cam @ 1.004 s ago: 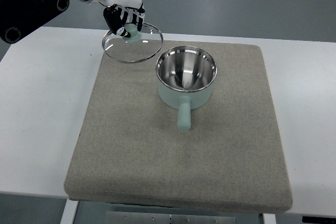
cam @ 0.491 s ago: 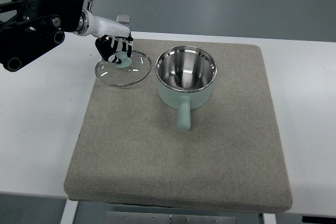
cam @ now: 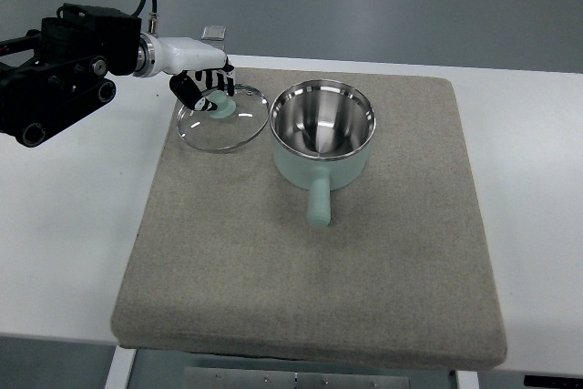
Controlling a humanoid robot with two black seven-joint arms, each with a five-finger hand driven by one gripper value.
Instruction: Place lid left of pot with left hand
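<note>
The glass lid (cam: 208, 130), with a steel rim and a mint knob (cam: 221, 107), lies flat on the grey mat (cam: 273, 271) just left of the pot, its rim nearly touching it. The mint pot (cam: 322, 125) stands uncovered with its steel inside showing, and its handle (cam: 319, 205) points toward me. My left hand (cam: 205, 88) hovers at the knob's far-left side, fingers still round it but starting to open. The right arm is out of view.
The mat covers most of the white table (cam: 64, 225). My left arm's black forearm (cam: 64, 61) reaches in over the table's far-left corner. A small metal piece (cam: 214, 33) sits at the table's far edge behind the hand.
The lid came down from a tilted, raised position at the mat's far-left corner and now lies flat beside the pot. The hand's fingers are starting to open round the knob.
</note>
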